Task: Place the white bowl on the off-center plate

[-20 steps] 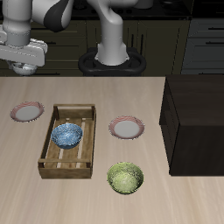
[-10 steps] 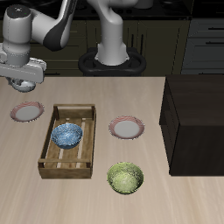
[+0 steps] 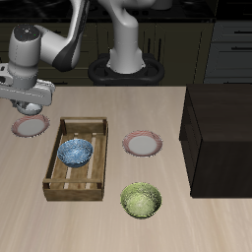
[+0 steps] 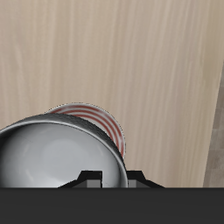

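Observation:
My gripper (image 3: 31, 98) hangs just above the off-center plate (image 3: 29, 127), which has a pinkish-red rim and lies near the table's side edge beside the wooden tray. The gripper is shut on the rim of the white bowl (image 3: 33, 107) and holds it over that plate. In the wrist view the bowl's pale shiny inside (image 4: 54, 157) fills the space under the gripper (image 4: 110, 178). The plate's striped red rim (image 4: 107, 125) shows just beyond the bowl's edge. The alike second plate (image 3: 144, 145) lies near the table's middle.
A wooden slatted tray (image 3: 96, 157) holds the blue patterned bowl (image 3: 75, 151). A yellow-green bowl (image 3: 141, 200) stands near the front edge. A dark cabinet block (image 3: 219, 138) stands at the table's side. The robot's base (image 3: 126, 67) is at the back.
The gripper has come down with the white bowl and moved slightly forward, from well above the table's back corner to just above the off-center plate.

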